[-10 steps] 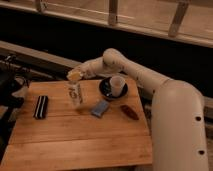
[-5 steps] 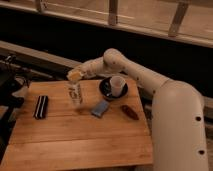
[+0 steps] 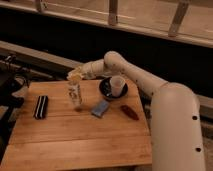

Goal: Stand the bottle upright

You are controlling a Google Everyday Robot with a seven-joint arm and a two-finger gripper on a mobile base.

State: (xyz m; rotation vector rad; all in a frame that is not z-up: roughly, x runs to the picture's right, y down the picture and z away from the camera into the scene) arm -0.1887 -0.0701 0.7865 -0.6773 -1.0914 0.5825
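A clear bottle (image 3: 75,94) with a label hangs upright from my closed gripper, just over the wooden table (image 3: 75,140), left of the middle. My gripper (image 3: 74,76) holds the bottle's top, reaching in from the white arm (image 3: 130,75) on the right. It is at the bottle's cap.
A black oblong object (image 3: 40,106) lies at the table's left. A blue packet (image 3: 100,108) lies right of the bottle. A dark bowl (image 3: 106,90) with a white cup (image 3: 117,85) stands at the back. A reddish-brown object (image 3: 129,112) lies at the right. The robot's body (image 3: 177,130) stands at the table's right edge.
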